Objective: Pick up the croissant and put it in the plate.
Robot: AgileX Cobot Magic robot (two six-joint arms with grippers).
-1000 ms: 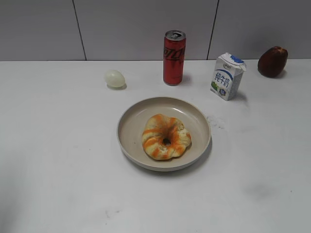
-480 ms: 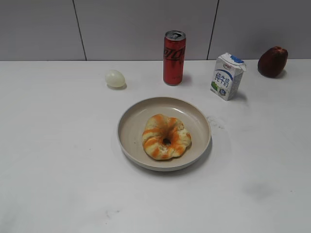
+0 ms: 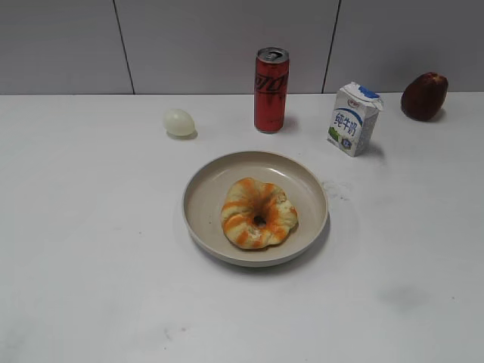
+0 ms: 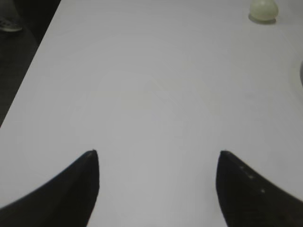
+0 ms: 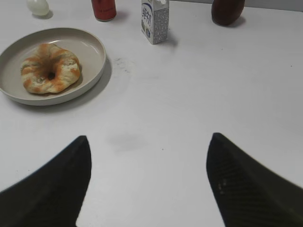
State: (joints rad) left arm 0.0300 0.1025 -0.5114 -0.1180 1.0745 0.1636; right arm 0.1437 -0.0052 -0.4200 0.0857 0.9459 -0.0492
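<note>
The croissant (image 3: 259,212), a cream ring with orange-brown streaks and a dark centre hole, lies flat inside the beige plate (image 3: 206,193) at the table's middle. In the right wrist view the croissant (image 5: 49,68) and the plate (image 5: 93,53) sit at the upper left. My right gripper (image 5: 149,142) is open and empty over bare table, well to the right of the plate. My left gripper (image 4: 157,153) is open and empty over bare table on the left side. Neither gripper shows in the exterior view.
A red can (image 3: 271,89), a small milk carton (image 3: 353,119) and a dark red fruit (image 3: 424,95) stand along the back. A pale egg (image 3: 179,122) lies at the back left and shows in the left wrist view (image 4: 263,9). The table's left edge (image 4: 35,56) is near.
</note>
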